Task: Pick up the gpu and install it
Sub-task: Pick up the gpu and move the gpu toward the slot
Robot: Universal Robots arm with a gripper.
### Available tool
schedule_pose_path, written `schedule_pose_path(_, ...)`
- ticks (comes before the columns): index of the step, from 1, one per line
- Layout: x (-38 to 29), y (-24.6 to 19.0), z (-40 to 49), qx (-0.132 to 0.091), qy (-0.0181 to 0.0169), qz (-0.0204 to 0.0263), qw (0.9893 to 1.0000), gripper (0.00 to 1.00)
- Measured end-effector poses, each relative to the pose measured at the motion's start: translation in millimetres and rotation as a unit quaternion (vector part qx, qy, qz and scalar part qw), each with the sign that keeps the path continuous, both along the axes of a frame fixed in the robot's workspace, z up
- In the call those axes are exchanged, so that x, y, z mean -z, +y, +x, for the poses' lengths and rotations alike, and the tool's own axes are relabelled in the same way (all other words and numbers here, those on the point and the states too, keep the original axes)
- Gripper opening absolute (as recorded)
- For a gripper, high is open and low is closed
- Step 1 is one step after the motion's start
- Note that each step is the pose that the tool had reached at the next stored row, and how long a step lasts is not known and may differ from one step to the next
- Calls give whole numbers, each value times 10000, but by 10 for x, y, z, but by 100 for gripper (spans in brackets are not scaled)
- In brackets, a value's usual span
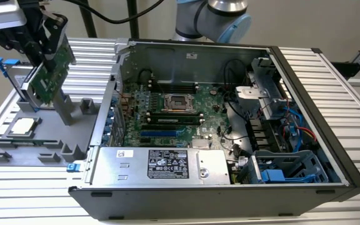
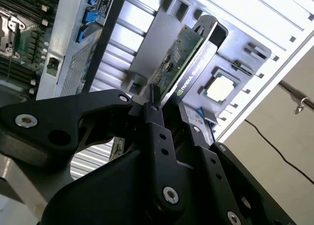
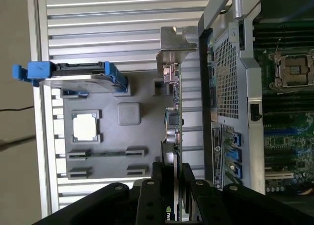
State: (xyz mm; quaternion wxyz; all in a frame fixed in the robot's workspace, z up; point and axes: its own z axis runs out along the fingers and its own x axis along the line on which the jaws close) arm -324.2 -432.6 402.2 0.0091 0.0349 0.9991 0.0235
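The gpu (image 1: 47, 77) is a green circuit-board card that hangs tilted over the grey parts tray (image 1: 48, 140) at the exterior view's left. My gripper (image 1: 44, 54) is shut on its upper end. Its lower end is well clear of the tray. In the second wrist view my gripper (image 2: 169, 109) clamps the gpu (image 2: 180, 58) between two black fingers (image 2: 156, 118). The first wrist view shows the gpu (image 3: 172, 131) edge-on in my gripper (image 3: 172, 175), with its grey metal bracket (image 3: 177, 44) at the far end.
The open computer case (image 1: 305, 93) lies to the exterior view's right of the tray, with the motherboard (image 1: 167, 115) and its blue card slot (image 1: 158, 133) exposed. A square silver chip (image 1: 22, 125) and a hard drive in a blue frame (image 3: 73, 77) rest on the tray.
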Motion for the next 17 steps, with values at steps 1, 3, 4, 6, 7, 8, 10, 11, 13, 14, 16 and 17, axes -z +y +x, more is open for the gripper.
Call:
schedule_pose_path(1,-11,0,0,0,0,0,10000,0)
schedule_pose_path(3,-19,0,0,0,0,0,10000,0)
schedule_pose_path(4,-21,0,0,0,-1,0,10000,0)
schedule_pose_path(6,-27,0,0,0,0,0,10000,0)
schedule_pose_path(7,-26,0,4,0,0,0,10000,0)
schedule_pose_path(8,-28,1,13,0,0,-1,10000,0)
schedule_pose_path(10,-27,0,55,1,2,-1,10000,0)
schedule_pose_path(11,-27,0,79,0,3,-1,10000,0)
schedule_pose_path(13,-26,0,138,0,6,0,10000,0)
schedule_pose_path(14,-26,0,165,0,7,0,10000,0)
schedule_pose_path(16,-27,0,224,-1,11,0,10000,0)
schedule_pose_path(17,-27,0,251,-2,12,-1,10000,0)
